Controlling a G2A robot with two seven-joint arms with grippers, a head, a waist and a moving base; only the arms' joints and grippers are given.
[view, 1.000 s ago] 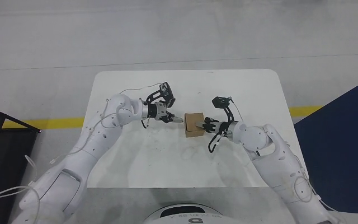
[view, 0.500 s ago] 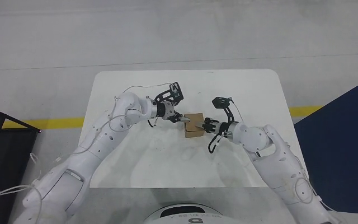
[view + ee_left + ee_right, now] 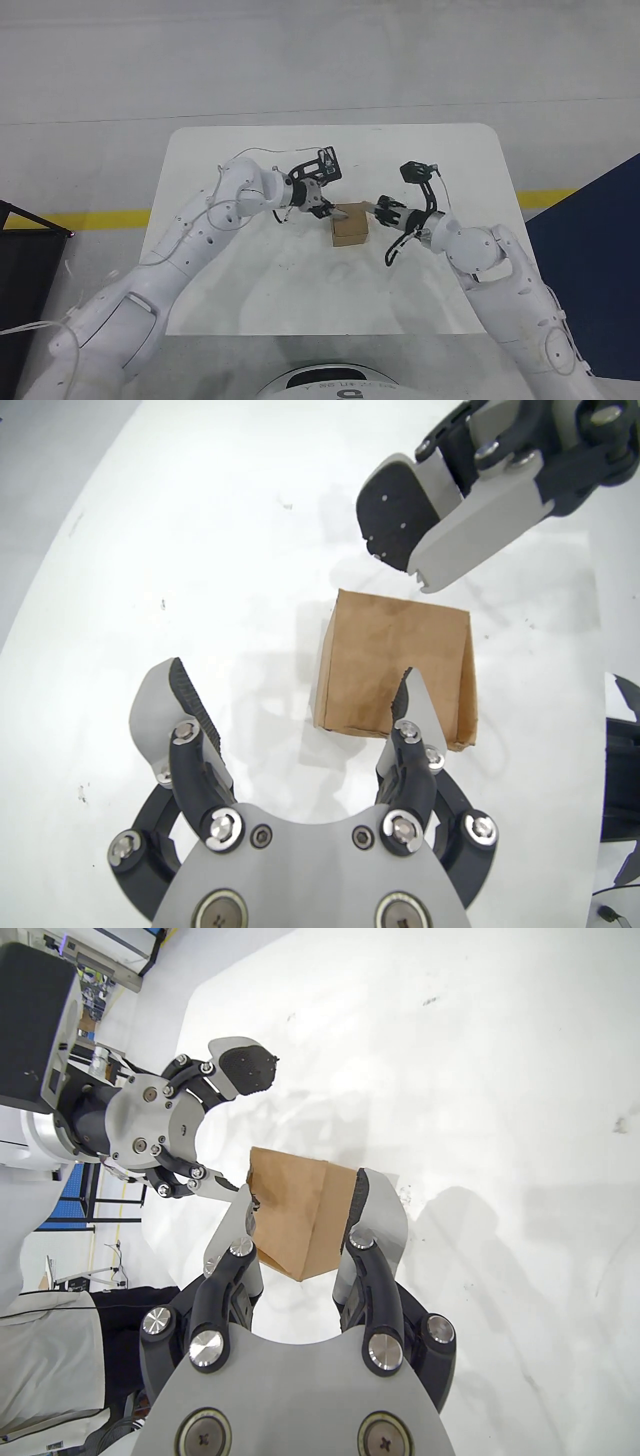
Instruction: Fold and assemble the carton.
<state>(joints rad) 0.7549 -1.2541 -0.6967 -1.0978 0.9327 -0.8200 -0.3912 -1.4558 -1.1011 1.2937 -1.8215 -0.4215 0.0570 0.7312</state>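
Sitting on the white bench, the small brown cardboard carton lies between the left claw and right claw, both spread apart.

The carton is plain brown cardboard. The surface is white with faint dark scuffs. The left claw and right claw have silver-grey fingers, black textured pads and black links. The floor is pale grey, with a yellow stripe at mid-left of the top view.
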